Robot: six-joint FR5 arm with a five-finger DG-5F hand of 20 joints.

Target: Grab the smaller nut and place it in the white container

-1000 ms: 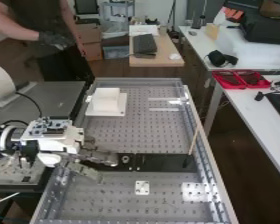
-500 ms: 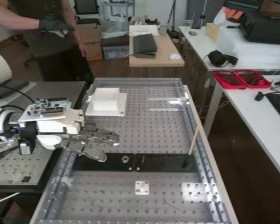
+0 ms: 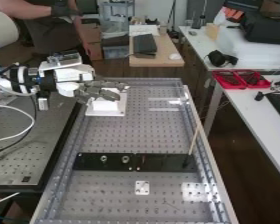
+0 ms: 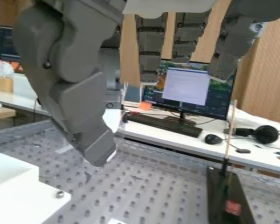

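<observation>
Nearest in the high view, a small white plate (image 3: 142, 188) lies on the perforated bench (image 3: 170, 200). Just beyond it is the flat black bar (image 3: 167, 162), where I can pick out the larger nut (image 3: 104, 159) and, beside it, the bearing (image 3: 125, 159). A thin stick (image 3: 193, 140) rises near the bar's right end. Farther along, the hand (image 3: 72, 89) is at the white container (image 3: 105, 106), partly over it; whether it's open, closed or gripping something, I can't tell. Nor can I tell where the smaller nut is. The wrist view, past the hand (image 4: 74, 85), adds a round metal fastener (image 4: 59, 194) on the container's base and, beyond the bench, a keyboard (image 4: 164, 125), a mouse (image 4: 213, 139), headphones (image 4: 265, 134) and a lit monitor (image 4: 185, 86).
</observation>
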